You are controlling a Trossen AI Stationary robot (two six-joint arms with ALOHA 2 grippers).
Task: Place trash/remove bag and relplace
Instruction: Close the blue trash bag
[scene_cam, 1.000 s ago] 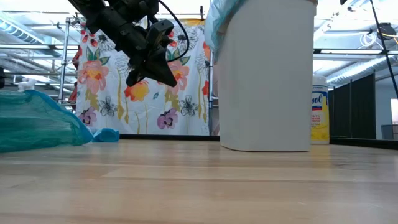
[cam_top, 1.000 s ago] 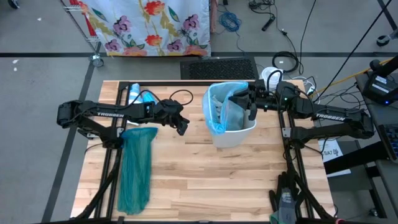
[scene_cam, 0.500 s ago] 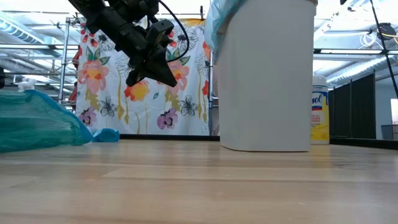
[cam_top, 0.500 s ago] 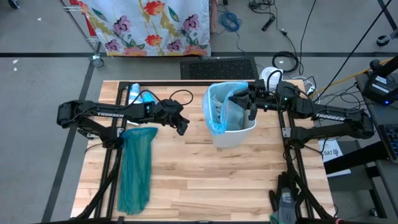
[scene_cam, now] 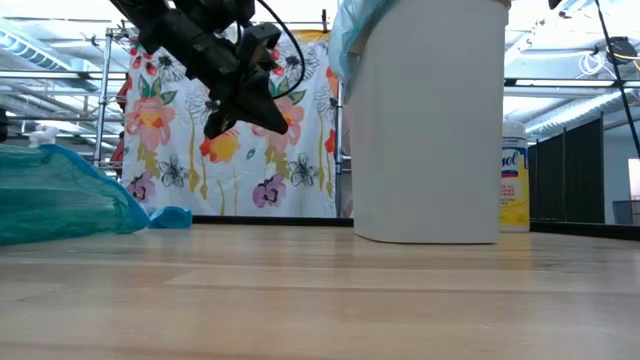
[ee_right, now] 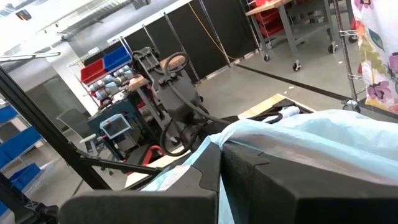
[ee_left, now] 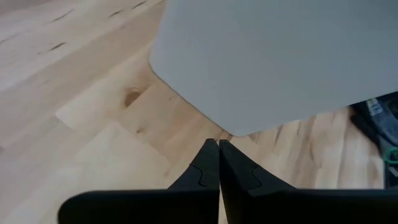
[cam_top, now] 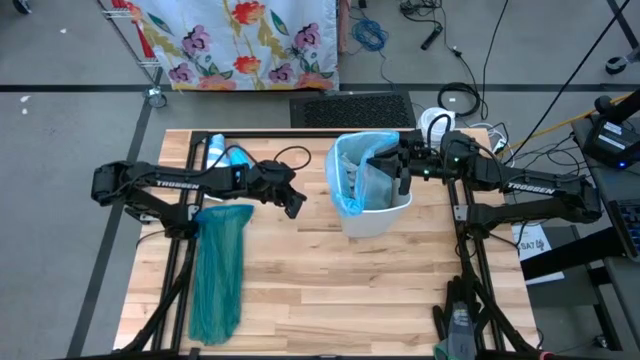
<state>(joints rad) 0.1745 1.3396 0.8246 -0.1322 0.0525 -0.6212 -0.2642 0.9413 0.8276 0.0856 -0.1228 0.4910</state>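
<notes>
A: Jaws?
B: Both shut. Right gripper (cam_top: 401, 176) pinches the bag (cam_top: 347, 190) at the bin's (scene_cam: 425, 120) rim, near the table's far edge.
A: Left gripper (cam_top: 295, 205)?
B: Empty, farther off.

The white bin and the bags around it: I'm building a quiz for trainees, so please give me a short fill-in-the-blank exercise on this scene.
1. The pale blue bag lines the white ____.
2. The teal-green bag lies flat on the wooden ____, on the left arm's side.
3. The left gripper hangs above the table with its fingers ____.
4. The right gripper is over the bin's ____ side.

Missing words: bin; table; shut; right
</notes>
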